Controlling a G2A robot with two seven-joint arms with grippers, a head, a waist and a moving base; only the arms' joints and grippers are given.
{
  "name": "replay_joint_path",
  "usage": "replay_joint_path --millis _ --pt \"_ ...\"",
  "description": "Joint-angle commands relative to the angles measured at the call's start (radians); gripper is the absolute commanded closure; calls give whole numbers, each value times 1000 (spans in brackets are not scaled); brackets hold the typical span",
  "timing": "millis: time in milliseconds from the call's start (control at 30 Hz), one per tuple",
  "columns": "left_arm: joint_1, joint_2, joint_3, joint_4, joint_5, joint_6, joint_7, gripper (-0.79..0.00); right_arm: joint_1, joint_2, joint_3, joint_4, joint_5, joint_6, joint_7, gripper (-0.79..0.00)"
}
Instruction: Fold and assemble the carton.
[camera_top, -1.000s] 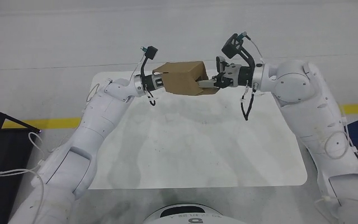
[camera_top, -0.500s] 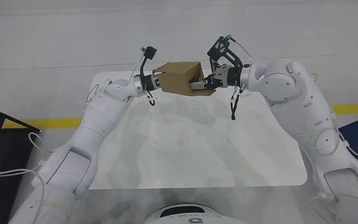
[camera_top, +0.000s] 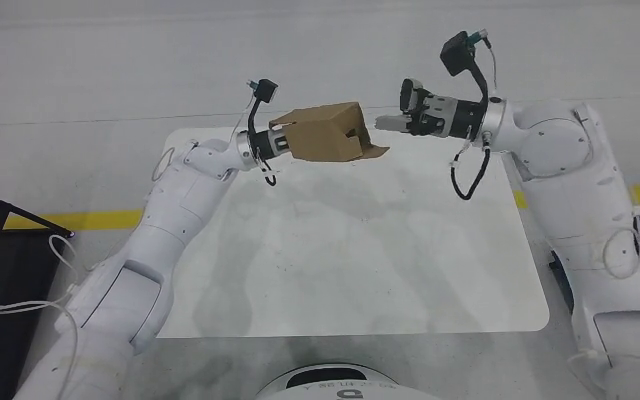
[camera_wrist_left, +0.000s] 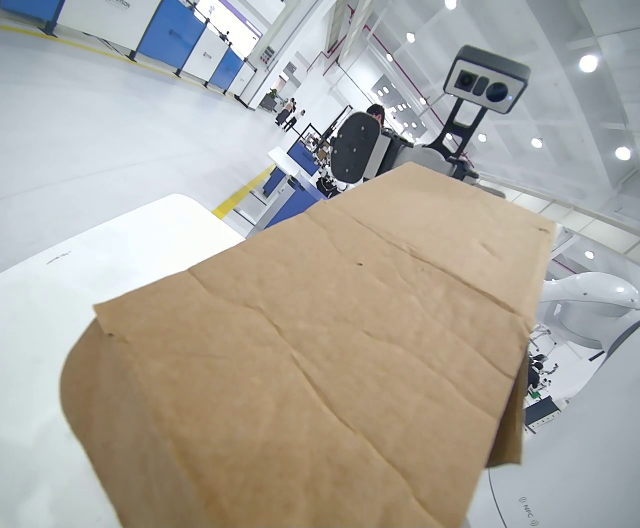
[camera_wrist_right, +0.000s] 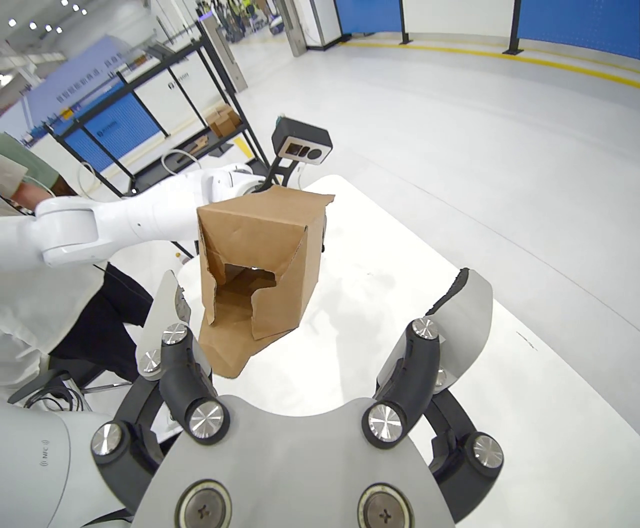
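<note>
Right fingers (camera_wrist_right: 467, 320) spread wide, empty, near carton (camera_top: 322, 132). My left fingers (camera_top: 278, 146) seemingly clamp its far end, above counter (camera_top: 350, 260). Body squared; end flaps half-tucked, one hanging; closing left.

Carton (camera_top: 322, 132): plain brown cardboard, no print, creases showing as darker lines across the panels; the inside is a shadowed, deeper brown.
Table (camera_top: 350, 260): white, with faint grey mottling.
Right gripper (camera_wrist_right: 317, 282): silver fingers (camera_wrist_right: 475, 320), black tip pads (camera_wrist_right: 450, 295), black links, bright metal screws.
Floor (camera_top: 300, 60): pale grey, with a yellow stripe (camera_top: 100, 218) at left.
Far partitions (camera_wrist_right: 575, 20): blue.
</note>
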Motion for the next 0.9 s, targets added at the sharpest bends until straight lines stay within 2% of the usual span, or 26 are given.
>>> replay_joint_path --millis 0,300,600,867 --pt "-2 3 4 -6 -6 0 0 0 -18 6 36 8 31 -13 -5 -785" --pt "-4 14 16 -22 -92 0 0 0 -81 18 110 67 150 -36 -22 -785" --pt "-25 -14 76 -8 -164 0 0 0 -79 16 79 114 184 -66 33 -785" --pt "-43 -34 81 31 -198 0 0 0 -66 12 27 116 228 -122 128 -785"
